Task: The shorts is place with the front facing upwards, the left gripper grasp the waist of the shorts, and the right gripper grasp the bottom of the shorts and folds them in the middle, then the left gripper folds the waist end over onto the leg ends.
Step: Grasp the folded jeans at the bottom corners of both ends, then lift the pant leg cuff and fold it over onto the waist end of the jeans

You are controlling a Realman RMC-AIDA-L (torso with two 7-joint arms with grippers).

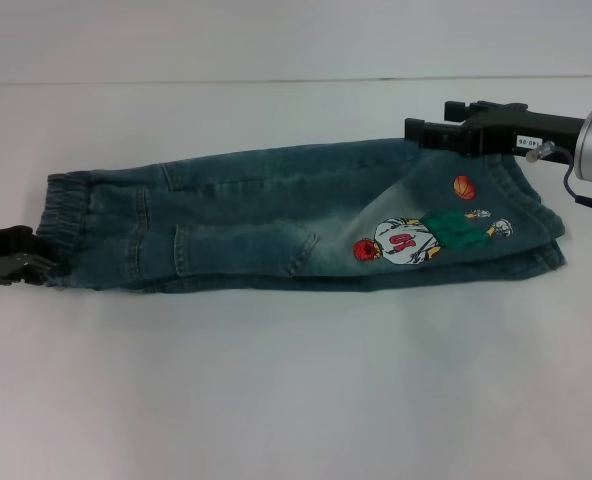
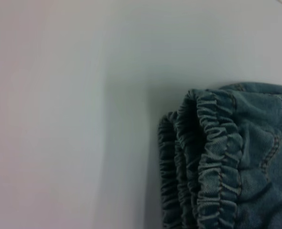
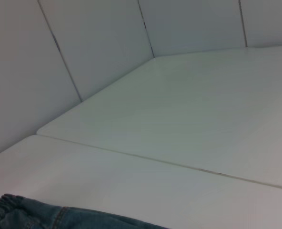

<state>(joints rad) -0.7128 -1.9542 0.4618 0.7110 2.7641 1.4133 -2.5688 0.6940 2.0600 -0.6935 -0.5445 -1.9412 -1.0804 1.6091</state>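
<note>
Left claw (image 1: 21, 262) at waist (image 1: 61, 225), right claw (image 1: 428, 132) at bottom (image 1: 536, 235)

The shorts (image 1: 276, 215) lie flat on the white table (image 1: 296, 380).

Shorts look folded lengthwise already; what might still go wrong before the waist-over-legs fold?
1. The left hand sits at the very edge of the waist; in the left wrist view several elastic layers stack there, so it may catch only some and the fold could open.
2. The right hand is at the far edge of the shorts, above the leg ends; pulling away could drag them askew.
</note>
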